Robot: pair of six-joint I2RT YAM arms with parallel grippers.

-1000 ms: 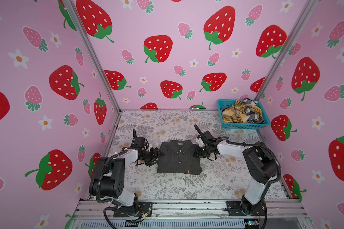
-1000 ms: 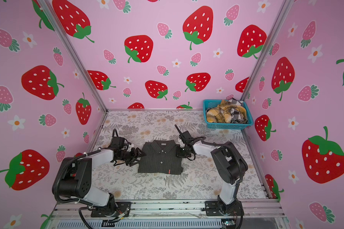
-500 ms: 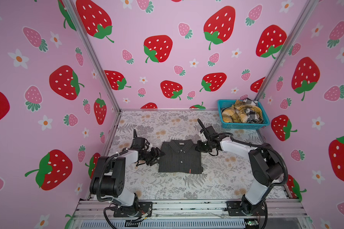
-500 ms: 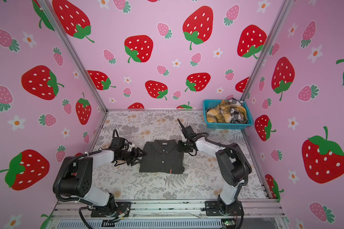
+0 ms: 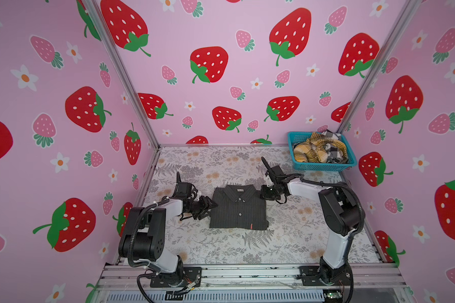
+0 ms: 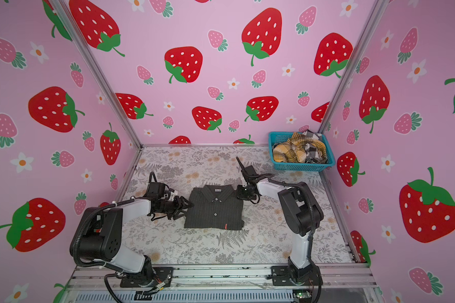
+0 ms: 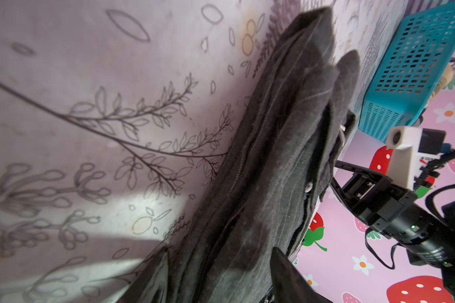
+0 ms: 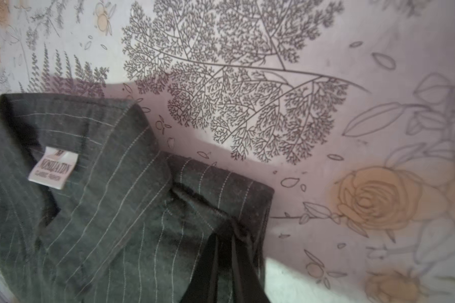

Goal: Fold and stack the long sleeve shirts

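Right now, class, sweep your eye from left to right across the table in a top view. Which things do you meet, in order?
left gripper → charcoal pinstripe shirt → right gripper, at the shirt's far right shoulder → teal basket, heaped with crumpled shirts

The pale neck label [image 8: 52,168] inside the charcoal shirt [image 8: 90,223] carries two printed lines — too blurred to read.

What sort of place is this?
Likely a robot test booth: strawberry-print walls on aluminium posts, left arm and right arm bolted to a metal rail, a charcoal pinstripe shirt on the floral tabletop.
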